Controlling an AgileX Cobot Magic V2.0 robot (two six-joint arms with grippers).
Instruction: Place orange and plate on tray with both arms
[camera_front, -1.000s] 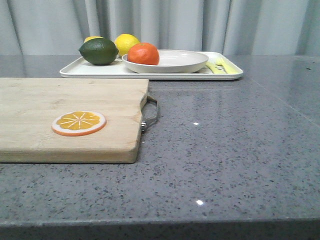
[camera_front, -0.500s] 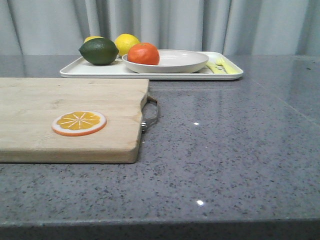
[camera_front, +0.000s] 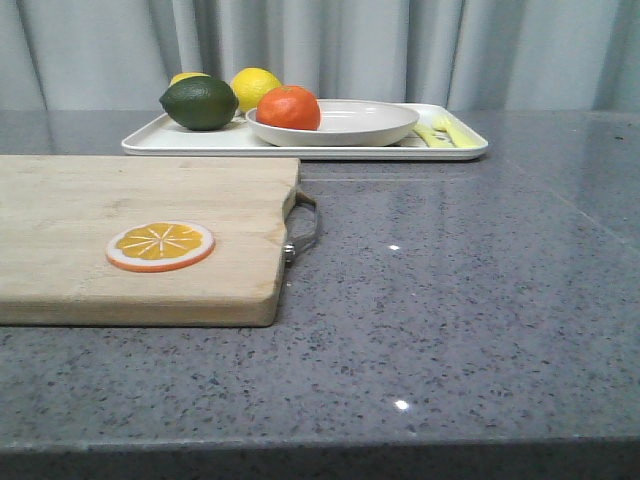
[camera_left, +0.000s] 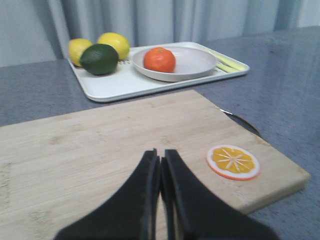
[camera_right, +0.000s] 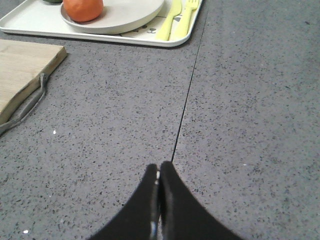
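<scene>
The orange (camera_front: 289, 107) lies on the off-white plate (camera_front: 360, 125), at its left side. The plate stands on the white tray (camera_front: 160, 142) at the back of the table. All three also show in the left wrist view: orange (camera_left: 159, 59), plate (camera_left: 195, 62), tray (camera_left: 115, 85). The right wrist view shows the orange (camera_right: 83, 8), plate (camera_right: 132, 12) and tray (camera_right: 30, 20). My left gripper (camera_left: 160, 153) is shut and empty over the cutting board. My right gripper (camera_right: 159, 166) is shut and empty over bare counter. Neither gripper shows in the front view.
A wooden cutting board (camera_front: 90, 200) with a metal handle (camera_front: 303, 228) lies front left, an orange slice (camera_front: 160, 246) on it. A dark green lime (camera_front: 200, 103) and two lemons (camera_front: 255, 87) sit on the tray's left end. Yellow cutlery (camera_front: 445, 132) lies at its right end.
The whole front view has shifted a few pixels to the right. Nothing on the table has moved relative to the rest.
</scene>
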